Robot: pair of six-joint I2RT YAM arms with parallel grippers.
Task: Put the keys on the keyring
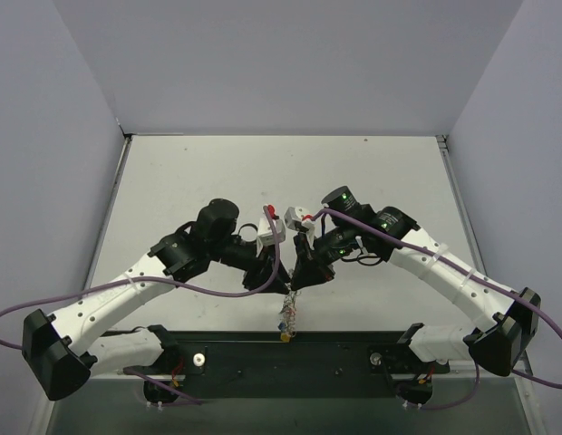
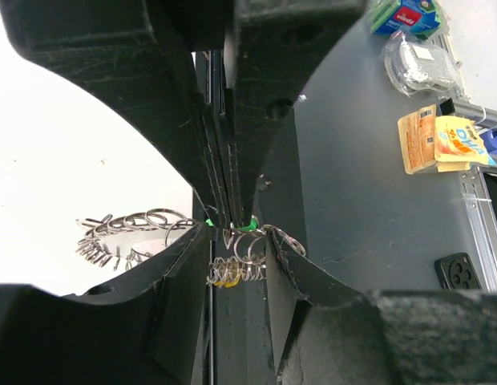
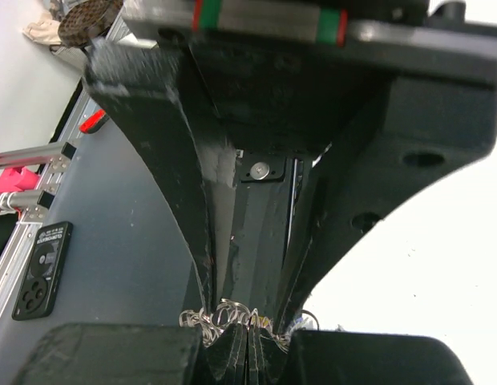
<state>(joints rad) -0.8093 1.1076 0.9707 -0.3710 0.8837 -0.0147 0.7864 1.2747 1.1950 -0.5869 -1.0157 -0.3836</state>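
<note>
The keyring [image 1: 287, 314], a silver ring fringed with wire loops, hangs between my two grippers near the table's front edge. A yellow-headed key [image 1: 284, 336] dangles at its lower end. In the left wrist view the ring's loops [image 2: 240, 261] fill the gap between my left gripper's [image 2: 239, 241] fingers and touch both. A green key head [image 2: 248, 226] and a yellow one [image 2: 224, 277] sit among them. My right gripper [image 3: 248, 346] is shut on the keyring [image 3: 232, 313], loops fanning out on both sides of its tips. A blue key head shows too.
The black mounting rail [image 1: 290, 358] runs right below the hanging ring. Grey walls [image 1: 72, 136] enclose the white table [image 1: 199, 172] on three sides. Beyond the table edge lie packets [image 2: 437, 140] and a black remote control on a dark floor.
</note>
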